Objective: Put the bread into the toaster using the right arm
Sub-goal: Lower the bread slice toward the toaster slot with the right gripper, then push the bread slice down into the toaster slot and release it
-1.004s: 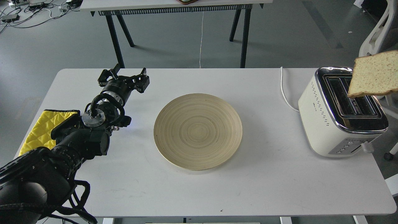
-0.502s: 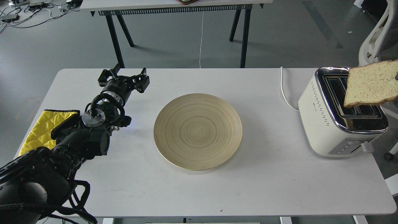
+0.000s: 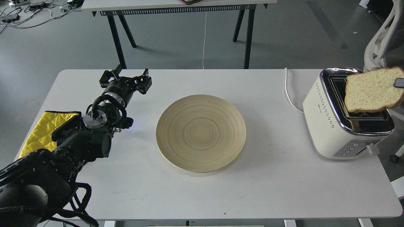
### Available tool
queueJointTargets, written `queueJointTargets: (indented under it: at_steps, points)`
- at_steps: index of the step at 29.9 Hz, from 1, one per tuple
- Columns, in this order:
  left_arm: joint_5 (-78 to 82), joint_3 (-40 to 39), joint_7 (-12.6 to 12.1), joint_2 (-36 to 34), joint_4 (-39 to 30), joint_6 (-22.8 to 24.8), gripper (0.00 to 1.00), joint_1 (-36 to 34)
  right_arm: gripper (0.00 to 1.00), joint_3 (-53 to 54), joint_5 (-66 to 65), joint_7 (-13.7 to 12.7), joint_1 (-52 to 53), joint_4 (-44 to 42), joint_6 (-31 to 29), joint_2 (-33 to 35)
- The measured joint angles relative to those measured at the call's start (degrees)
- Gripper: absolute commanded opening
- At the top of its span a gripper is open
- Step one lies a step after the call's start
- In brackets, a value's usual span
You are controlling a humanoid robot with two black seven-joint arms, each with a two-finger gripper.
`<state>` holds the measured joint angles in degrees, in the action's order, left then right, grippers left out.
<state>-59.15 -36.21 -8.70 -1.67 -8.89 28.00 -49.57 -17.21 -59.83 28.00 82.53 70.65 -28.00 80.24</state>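
One end effector in full view: the left end effector (image 3: 127, 78) hangs over the bench's left rear, its two fingers spread apart with nothing between them.
Right end effector: only a dark sliver (image 3: 398, 83) shows at the right edge of the view, touching the bread's right side; how far it is open cannot be told, and the grip itself is cut off by the edge.
Bread: the bread (image 3: 371, 90) is tilted, its face toward the camera, over the toaster's slots, with its lower edge still above the chrome top.
Toaster: the toaster (image 3: 328, 118) stands at the bench's right end, its slots dark, its buttons on the near face, and a white cord (image 3: 288, 94) running from it toward the bench's rear edge.
Bench: the white bench (image 3: 277, 186) carries a round bamboo plate (image 3: 201, 132) in the middle, its dish bare.
Left edge: a yellow quilted cloth (image 3: 39, 130) lies beside the left arm.
Room: grey floor, a second table on black legs (image 3: 118, 39) behind, cables on the floor at the far left, and a white chair (image 3: 380, 37) at the right.
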Motion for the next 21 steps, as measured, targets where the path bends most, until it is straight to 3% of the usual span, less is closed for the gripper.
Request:
queueJointTargets:
  at_steps: [21]
  points:
    - [0.0, 0.0, 0.0, 0.0, 0.0, 0.0, 1.0, 0.0, 0.08, 0.1, 0.2, 0.0, -2.5, -2.4, 0.0, -4.0]
